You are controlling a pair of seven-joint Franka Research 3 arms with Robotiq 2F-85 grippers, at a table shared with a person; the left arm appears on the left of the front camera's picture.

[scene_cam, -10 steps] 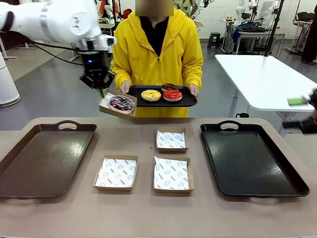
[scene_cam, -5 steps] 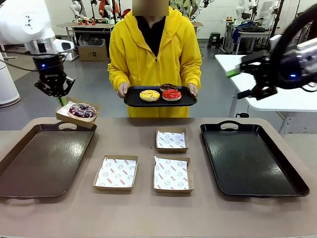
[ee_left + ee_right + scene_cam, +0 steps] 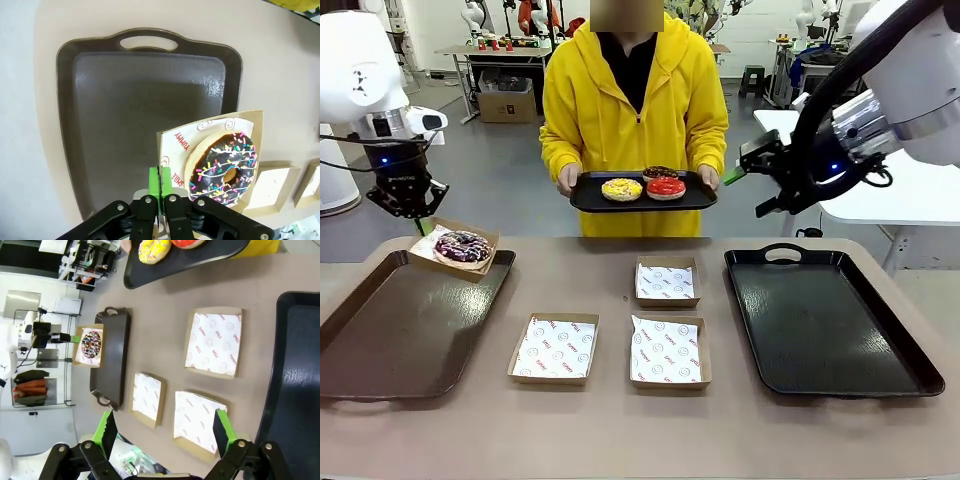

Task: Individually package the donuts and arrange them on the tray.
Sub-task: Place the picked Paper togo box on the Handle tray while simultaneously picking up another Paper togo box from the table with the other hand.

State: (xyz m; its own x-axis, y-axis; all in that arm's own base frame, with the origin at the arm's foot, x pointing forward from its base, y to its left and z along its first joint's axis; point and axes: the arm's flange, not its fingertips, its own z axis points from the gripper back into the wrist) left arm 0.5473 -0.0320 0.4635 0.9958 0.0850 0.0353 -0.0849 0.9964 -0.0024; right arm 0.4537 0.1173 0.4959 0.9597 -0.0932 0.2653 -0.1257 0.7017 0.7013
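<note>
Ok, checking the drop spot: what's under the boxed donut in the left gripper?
A corner of the brown tray and some table lie beneath the box the left gripper holds. The box covers the rim directly below, so whether it touches cannot be told.

The left claw (image 3: 418, 222), pinched on a corner of the cardboard box (image 3: 460, 269) that carries the chocolate sprinkled donut (image 3: 462, 246), has swung away from the person's black tray (image 3: 620, 203) and come lower. The box just below it now hangs over the far corner of the brown tray (image 3: 380, 340), no longer in mid-air beyond the surface (image 3: 610, 280). The right claw (image 3: 748, 192), a second ago barely at the picture's edge, has reached in with its jaws spread, and the black tray's end is now just ahead of it.
</note>
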